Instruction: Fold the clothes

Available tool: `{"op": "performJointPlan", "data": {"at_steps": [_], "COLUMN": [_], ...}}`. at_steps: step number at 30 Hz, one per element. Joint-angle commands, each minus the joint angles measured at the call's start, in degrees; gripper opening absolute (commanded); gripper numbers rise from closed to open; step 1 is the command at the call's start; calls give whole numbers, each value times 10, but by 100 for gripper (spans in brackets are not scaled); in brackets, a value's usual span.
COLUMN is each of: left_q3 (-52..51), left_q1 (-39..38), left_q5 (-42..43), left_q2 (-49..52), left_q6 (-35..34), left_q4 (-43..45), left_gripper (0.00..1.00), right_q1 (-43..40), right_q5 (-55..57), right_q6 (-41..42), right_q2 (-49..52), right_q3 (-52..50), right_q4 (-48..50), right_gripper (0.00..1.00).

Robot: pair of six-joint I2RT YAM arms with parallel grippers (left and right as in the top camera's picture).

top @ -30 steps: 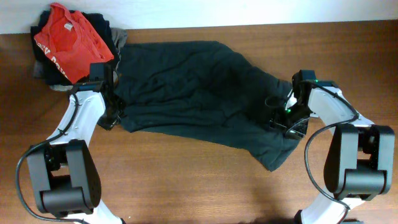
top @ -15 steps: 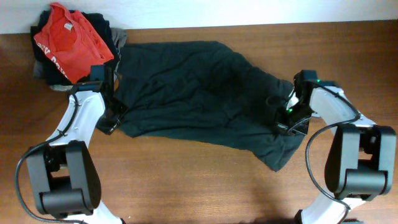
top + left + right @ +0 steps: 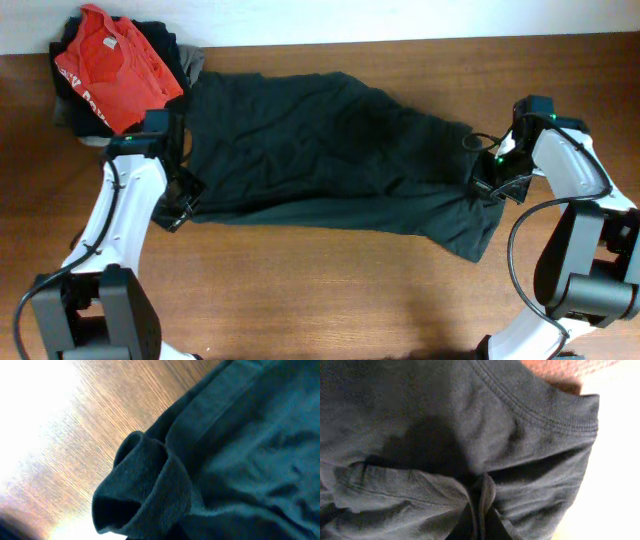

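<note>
Overhead view shows the dark garment (image 3: 320, 150) lying wide across the wooden table (image 3: 330, 300), pulled long from left to right and full of wrinkles. Its upper left part reaches a pile of other clothes at the far left corner of the table, with the red T-shirt (image 3: 110, 65) on top of that pile. The left gripper (image 3: 180, 208) sits at the lower left corner of the dark garment. The right gripper (image 3: 492, 186) sits at its right edge, just above the lower right corner of the cloth.

From the left wrist view, the edge of the garment is rolled into a thick bunch, and bare wood is beside it on the left. The fingers themselves are not seen there, so the left gripper seems to be closed on this bunch, but I cannot be fully sure.

From the right wrist view, a ribbed band (image 3: 540, 407), like a collar, curves at the top right. Below it the cloth is gathered into a narrow fold running to the bottom middle of the picture, where the right gripper pinches it.
</note>
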Motion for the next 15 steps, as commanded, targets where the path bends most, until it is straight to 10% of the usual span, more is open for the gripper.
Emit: {"op": "performJointPlan", "data": {"at_steps": [1, 15], "left_q3": [9, 9], "left_q1": [-7, -7], "left_q5": [-9, -97], "left_q2": [-9, 3], "left_q6": [-5, -5], "left_q4": [9, 90], "left_gripper": [1, 14], "right_q1": [1, 1], "right_q5": [11, 13], "right_q6": [-6, -6], "right_q2": [-16, -16], "right_q3": [9, 9], "right_q4": [14, 78], "right_gripper": [4, 4]}}
